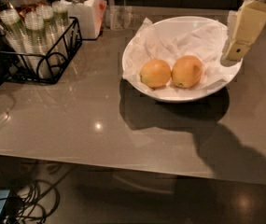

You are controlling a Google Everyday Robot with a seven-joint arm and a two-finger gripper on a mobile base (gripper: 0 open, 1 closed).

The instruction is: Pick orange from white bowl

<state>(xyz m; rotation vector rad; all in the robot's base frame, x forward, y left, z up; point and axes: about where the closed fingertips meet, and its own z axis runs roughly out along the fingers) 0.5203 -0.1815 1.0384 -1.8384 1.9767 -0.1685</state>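
Note:
The white bowl [170, 95] stands on the grey table, right of centre, lined with crumpled white paper. Two orange fruits lie side by side in it. The orange [187, 71] is the slightly larger, oval one on the right. A rounder, smaller orange [155, 73] touches it on the left. My gripper [234, 52] hangs from the upper right, cream-coloured, its tip above the bowl's right rim. It is to the right of the orange, apart from it and higher.
A black wire rack [39, 50] with several capped bottles stands at the far left. A white lidded jar [82, 10] and a clear glass [118, 17] stand at the back. Cables [27, 204] lie on the floor below the table's front edge.

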